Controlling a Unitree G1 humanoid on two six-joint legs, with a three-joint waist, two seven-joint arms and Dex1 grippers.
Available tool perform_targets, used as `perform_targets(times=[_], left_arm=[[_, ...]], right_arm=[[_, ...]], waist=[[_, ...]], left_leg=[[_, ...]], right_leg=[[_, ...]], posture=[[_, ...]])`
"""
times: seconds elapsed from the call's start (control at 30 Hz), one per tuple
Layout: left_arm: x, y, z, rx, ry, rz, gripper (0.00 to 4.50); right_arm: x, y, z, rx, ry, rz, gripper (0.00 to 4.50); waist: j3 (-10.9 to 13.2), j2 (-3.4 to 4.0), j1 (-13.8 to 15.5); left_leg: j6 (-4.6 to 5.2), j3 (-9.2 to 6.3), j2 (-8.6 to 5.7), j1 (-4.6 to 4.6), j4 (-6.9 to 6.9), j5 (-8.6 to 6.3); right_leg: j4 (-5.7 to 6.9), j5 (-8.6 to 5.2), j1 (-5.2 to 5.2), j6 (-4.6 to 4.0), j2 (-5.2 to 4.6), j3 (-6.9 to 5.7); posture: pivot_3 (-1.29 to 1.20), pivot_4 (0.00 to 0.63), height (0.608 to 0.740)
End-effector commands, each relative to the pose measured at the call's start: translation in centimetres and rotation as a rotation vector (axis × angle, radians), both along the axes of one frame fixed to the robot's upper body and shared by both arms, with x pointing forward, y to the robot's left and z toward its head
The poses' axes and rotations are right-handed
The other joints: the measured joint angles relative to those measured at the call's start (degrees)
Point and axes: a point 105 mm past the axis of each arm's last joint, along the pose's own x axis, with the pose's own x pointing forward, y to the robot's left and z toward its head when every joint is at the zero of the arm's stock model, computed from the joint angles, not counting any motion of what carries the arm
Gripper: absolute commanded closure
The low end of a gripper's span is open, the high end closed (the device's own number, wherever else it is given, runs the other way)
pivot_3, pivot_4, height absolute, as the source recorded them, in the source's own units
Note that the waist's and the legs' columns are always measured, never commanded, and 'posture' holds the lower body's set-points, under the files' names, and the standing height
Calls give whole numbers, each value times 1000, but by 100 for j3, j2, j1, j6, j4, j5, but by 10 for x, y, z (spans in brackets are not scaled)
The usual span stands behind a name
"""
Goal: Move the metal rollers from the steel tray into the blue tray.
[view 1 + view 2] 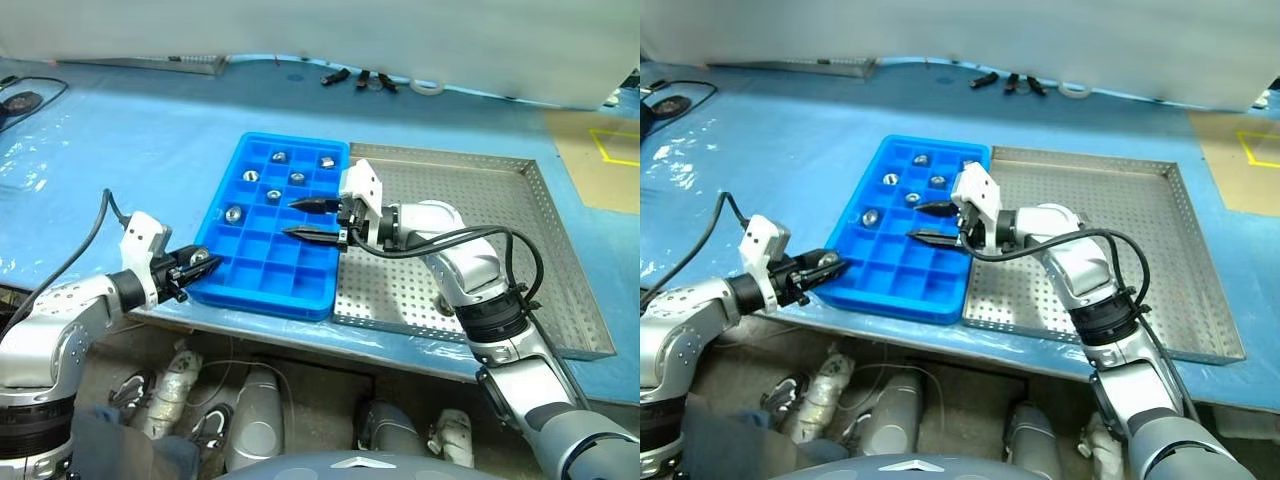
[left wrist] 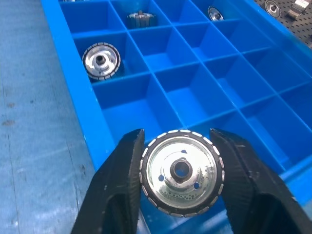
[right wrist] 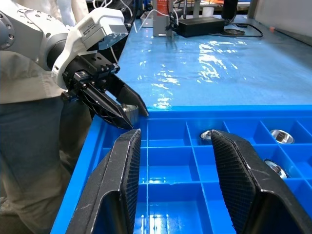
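The blue tray (image 1: 270,235) lies on the table with the steel tray (image 1: 480,180) against its right side. Several metal rollers (image 1: 233,213) sit singly in the blue tray's far compartments. My left gripper (image 1: 200,266) is at the tray's near left corner, shut on one metal roller (image 2: 181,170), which shows face-on between the two fingers above the corner compartments. My right gripper (image 1: 293,218) reaches leftward from over the steel tray across the middle of the blue tray. It is open, and nothing is between its fingers (image 3: 124,165).
The table's front edge runs just below both trays. Small dark parts (image 1: 365,78) and a roll of tape (image 1: 428,87) lie at the back of the blue table cover. A black cable (image 1: 20,100) lies at the far left.
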Motion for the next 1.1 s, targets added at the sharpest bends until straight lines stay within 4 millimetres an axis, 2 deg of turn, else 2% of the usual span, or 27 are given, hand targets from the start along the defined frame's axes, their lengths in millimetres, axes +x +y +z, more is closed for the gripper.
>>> perform_targets(times=[0.03,0.1,0.2,0.27,0.37,0.47,0.53,0.7,0.77,0.97,1.1], left_arm=[[3,0,1,28,-8,-18,1168],[5,1,2,47,-6,-28,553],[14,2,10,65,-33,-50,553],[25,-2,26,64,-85,-82,553],[43,-22,57,28,-166,-180,553],[60,-47,69,17,-196,-285,553],[73,-64,68,30,-200,-361,553],[92,-112,58,47,-176,-564,553],[96,-141,52,58,-166,-675,553],[84,-210,40,105,-177,-961,553],[72,-243,32,130,-171,-1080,553]], right_arm=[[-2,-3,12,21,-48,-14,2129],[-1,-5,12,21,-51,-27,2129],[0,-8,13,22,-56,-46,2129],[1,-11,14,23,-65,-66,2129],[2,-19,18,24,-82,-110,2129],[2,-30,22,26,-100,-169,2129],[1,-41,25,28,-112,-225,2129],[-6,-71,27,24,-132,-376,2129],[-13,-86,28,26,-139,-462,2129],[-34,-120,25,21,-151,-683,2129],[-49,-133,21,26,-153,-800,2129]], waist=[[0,0,-21],[-1,0,-42],[-1,1,-62],[-1,1,-54],[-1,0,-45],[-4,1,-71],[-5,3,-100],[-6,1,-392],[-6,0,-495],[-8,-3,-876],[-9,-2,-1132]], left_leg=[[-3,0,0,0,0,2],[-6,0,-1,1,0,3],[-15,0,0,3,0,9],[-21,0,1,4,0,13],[-24,0,1,-1,1,21],[-21,3,-2,-1,9,37],[-20,6,-13,1,15,37],[-15,7,-18,-4,19,38],[-13,7,-16,-5,19,37],[8,9,-26,0,24,26],[16,15,-26,15,24,22]], right_leg=[[0,0,-1,0,0,0],[3,0,-1,0,0,1],[15,0,-4,0,0,1],[20,0,-3,0,-1,0],[26,1,-2,0,-4,-1],[34,3,1,1,-9,-2],[35,6,2,5,-14,1],[29,23,5,35,-11,4],[27,25,4,36,-8,5],[17,34,15,50,-10,16],[12,34,22,50,-9,26]], posture=[[359,150,740],[342,150,740],[310,150,740],[278,150,740],[221,150,740],[133,150,740],[88,150,740],[-105,150,740],[-165,150,740],[-396,150,740],[-539,150,740]])
